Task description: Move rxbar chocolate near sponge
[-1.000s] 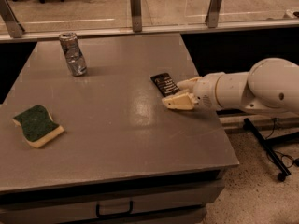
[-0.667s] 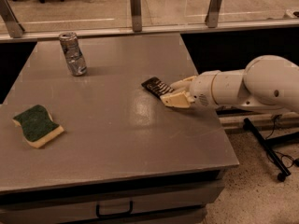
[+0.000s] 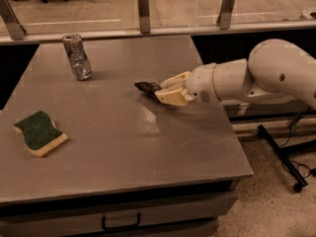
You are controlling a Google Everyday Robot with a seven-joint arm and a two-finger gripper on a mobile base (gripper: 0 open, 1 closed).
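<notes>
Grey metal bench (image 3: 148, 152) is seen across the frame, at whose centre the thin black-wrapped rxbar chocolate (image 3: 146, 87) is clamped by the cream two-finger pincer (image 3: 161, 90) reaching from the right, with the green-topped yellow sponge (image 3: 39, 133) seen well apart at lower left.

Single camera, set high off the near edge of the worktop (image 3: 148, 152), looks down toward the far edge at close range, the gripper (image 3: 161, 89) clasping the rxbar chocolate (image 3: 146, 87) right of centre
</notes>
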